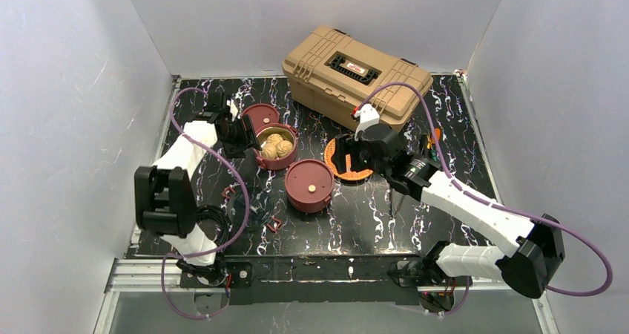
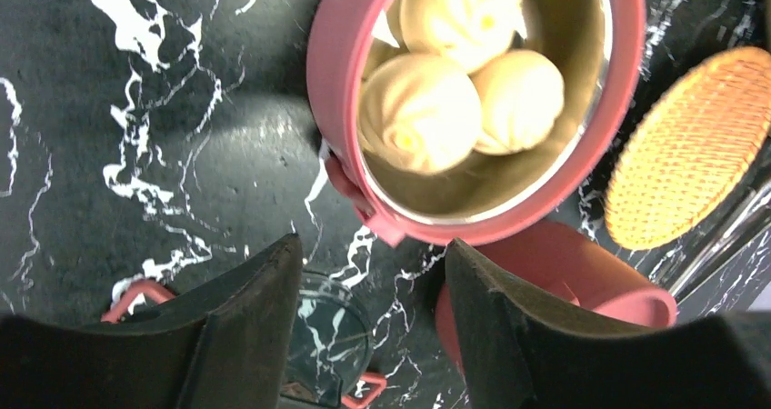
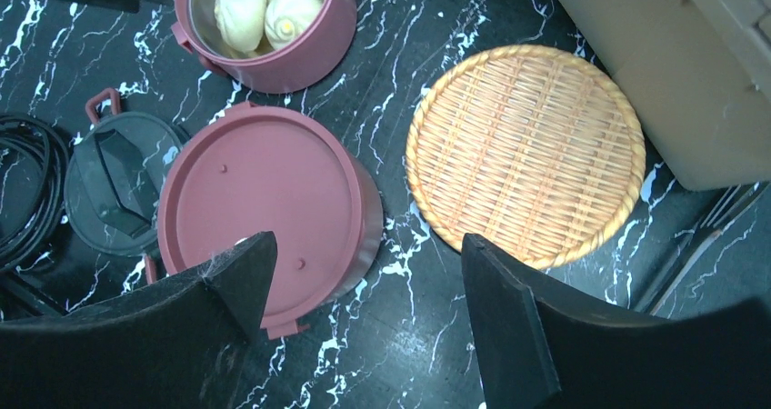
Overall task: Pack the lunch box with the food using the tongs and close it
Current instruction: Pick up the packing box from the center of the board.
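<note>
At the back sits the tan toolbox [image 1: 356, 74], which I leave alone. The woven plate [image 3: 525, 154] under my right gripper [image 3: 368, 245] is bare, so I judge the packing done and closing next. That gripper hangs open and empty over the woven plate. My left gripper [image 2: 373, 245], also open and empty, hovers just beside the open bowl [image 2: 332, 64] holding three buns [image 2: 423, 109]. Just beyond it lies what I take for the lid [image 1: 261, 116]. I should grip its rim, keep it level, and centre it before releasing.
</note>
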You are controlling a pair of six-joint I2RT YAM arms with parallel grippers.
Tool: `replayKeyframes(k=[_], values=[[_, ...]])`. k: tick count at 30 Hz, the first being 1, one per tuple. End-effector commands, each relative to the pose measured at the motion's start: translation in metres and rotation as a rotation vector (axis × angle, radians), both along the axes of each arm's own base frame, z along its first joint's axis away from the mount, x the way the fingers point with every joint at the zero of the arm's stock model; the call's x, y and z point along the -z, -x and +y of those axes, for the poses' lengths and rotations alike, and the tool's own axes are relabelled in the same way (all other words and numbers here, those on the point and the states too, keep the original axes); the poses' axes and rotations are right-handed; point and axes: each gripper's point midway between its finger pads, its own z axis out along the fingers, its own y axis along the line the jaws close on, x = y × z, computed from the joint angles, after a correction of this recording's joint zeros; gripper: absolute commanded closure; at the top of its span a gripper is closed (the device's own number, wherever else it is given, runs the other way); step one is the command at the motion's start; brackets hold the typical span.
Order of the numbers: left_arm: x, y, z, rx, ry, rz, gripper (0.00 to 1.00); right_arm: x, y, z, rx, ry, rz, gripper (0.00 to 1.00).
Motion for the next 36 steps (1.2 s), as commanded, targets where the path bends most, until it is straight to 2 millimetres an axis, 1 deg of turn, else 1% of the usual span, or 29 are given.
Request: replayKeyframes(k=[1, 6, 7, 10, 13, 16, 19, 23, 24, 25, 28, 30, 32, 34, 36], values=[[0.000, -0.023, -0.006, 0.019, 0.042, -0.007, 0.46, 0.005, 0.007, -0.013, 0.039, -0.004, 0.009, 0.17], [0.013, -0.038, -0.007, 0.030, 0.033, 0.012, 0.51, 0.014, 0.012, -0.020, 0.047, 0.013, 0.024, 0.16], [0.017, -0.038, -0.005, 0.035, 0.022, 0.023, 0.55, 0.015, 0.012, -0.021, 0.050, 0.019, 0.026, 0.16], [0.030, -0.037, 0.002, 0.041, -0.023, 0.059, 0.59, 0.016, 0.012, -0.024, 0.057, 0.031, 0.025, 0.16], [0.040, -0.034, 0.009, 0.044, -0.068, 0.077, 0.71, 0.015, 0.010, -0.025, 0.065, 0.031, 0.021, 0.16], [0.040, -0.035, 0.013, 0.050, -0.091, 0.069, 0.81, 0.014, 0.009, -0.025, 0.068, 0.031, 0.019, 0.16], [0.036, -0.037, 0.016, 0.054, -0.110, 0.055, 0.86, 0.018, 0.009, -0.024, 0.067, 0.038, 0.027, 0.16], [0.033, -0.038, 0.021, 0.077, -0.142, 0.063, 0.97, 0.021, 0.009, -0.023, 0.069, 0.042, 0.035, 0.16], [0.030, -0.039, 0.023, 0.084, -0.152, 0.060, 1.00, 0.021, 0.009, -0.023, 0.070, 0.043, 0.035, 0.16], [0.028, -0.039, 0.024, 0.091, -0.163, 0.060, 1.00, 0.021, 0.009, -0.024, 0.072, 0.045, 0.036, 0.16], [0.012, -0.040, 0.031, 0.113, -0.203, 0.034, 1.00, 0.021, 0.008, -0.027, 0.084, 0.053, 0.034, 0.16], [-0.005, -0.042, 0.032, 0.145, -0.217, -0.010, 1.00, 0.021, 0.008, -0.029, 0.091, 0.056, 0.030, 0.16], [-0.028, -0.044, 0.031, 0.191, -0.224, -0.073, 1.00, 0.019, 0.008, -0.031, 0.098, 0.059, 0.024, 0.15], [-0.051, -0.041, 0.028, 0.249, -0.215, -0.123, 1.00, 0.018, 0.007, -0.033, 0.108, 0.060, 0.017, 0.15], [-0.069, -0.036, 0.024, 0.293, -0.203, -0.156, 1.00, 0.016, 0.006, -0.036, 0.122, 0.064, 0.010, 0.14]])
